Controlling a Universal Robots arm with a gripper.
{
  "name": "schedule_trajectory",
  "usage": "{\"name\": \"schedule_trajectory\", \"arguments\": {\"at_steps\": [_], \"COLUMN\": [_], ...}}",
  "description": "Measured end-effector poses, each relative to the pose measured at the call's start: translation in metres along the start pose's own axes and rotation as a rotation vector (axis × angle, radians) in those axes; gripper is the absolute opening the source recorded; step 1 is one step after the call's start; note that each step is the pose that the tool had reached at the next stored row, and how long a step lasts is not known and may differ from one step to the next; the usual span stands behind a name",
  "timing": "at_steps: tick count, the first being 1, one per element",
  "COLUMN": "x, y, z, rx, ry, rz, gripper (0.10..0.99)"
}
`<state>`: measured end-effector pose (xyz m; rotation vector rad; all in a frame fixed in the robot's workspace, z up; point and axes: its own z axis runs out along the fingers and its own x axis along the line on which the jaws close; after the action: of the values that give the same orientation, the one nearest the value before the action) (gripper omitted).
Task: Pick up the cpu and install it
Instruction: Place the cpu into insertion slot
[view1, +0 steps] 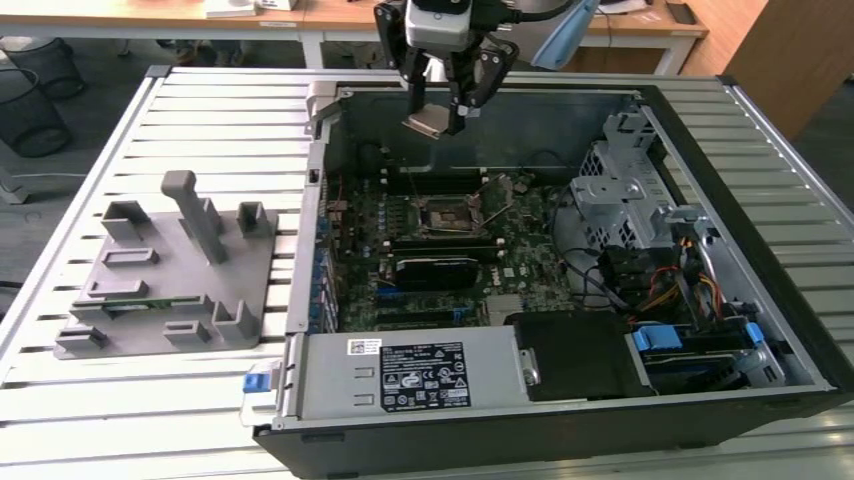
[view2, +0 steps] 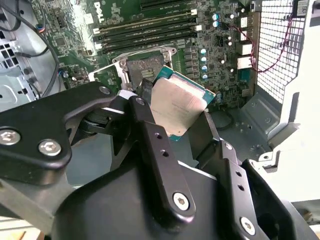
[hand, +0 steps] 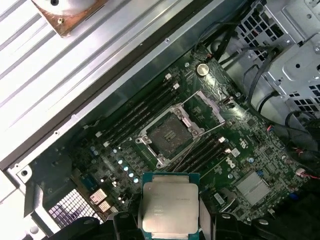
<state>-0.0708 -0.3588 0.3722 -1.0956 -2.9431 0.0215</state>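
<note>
On a slatted white metal table (view1: 200, 110) we see an open black desktop computer case (view1: 747, 300). Above its far side, the black two-fingered gripper (view1: 438, 116) is clamped on the small square silver-topped cpu (view1: 427, 125), holding it tilted, well above the open black square socket (view1: 443, 215) on the green motherboard (view1: 523, 262).

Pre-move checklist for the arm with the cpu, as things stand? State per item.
1. Grip on cpu: ok, gripper shut on two opposite edges.
2. Empty socket: ok, no chip in it.
3. Open socket cover: ok, flipped up beside the socket.
4. Height over board: ok, the cpu is held well above it in the exterior view.
5. Alignment of cpu with socket: cannot tell.
6. Stray cables: ok, they lie by the drive cage, apart from the socket.
</note>
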Motion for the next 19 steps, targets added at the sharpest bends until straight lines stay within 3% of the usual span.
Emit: {"name": "schedule_trajectory", "arguments": {"at_steps": [19], "x": [0.0], "y": [0.0], "z": [0.0008], "rx": [0.005], "ry": [-0.0009], "rz": [0.221], "gripper": [0.537]}}
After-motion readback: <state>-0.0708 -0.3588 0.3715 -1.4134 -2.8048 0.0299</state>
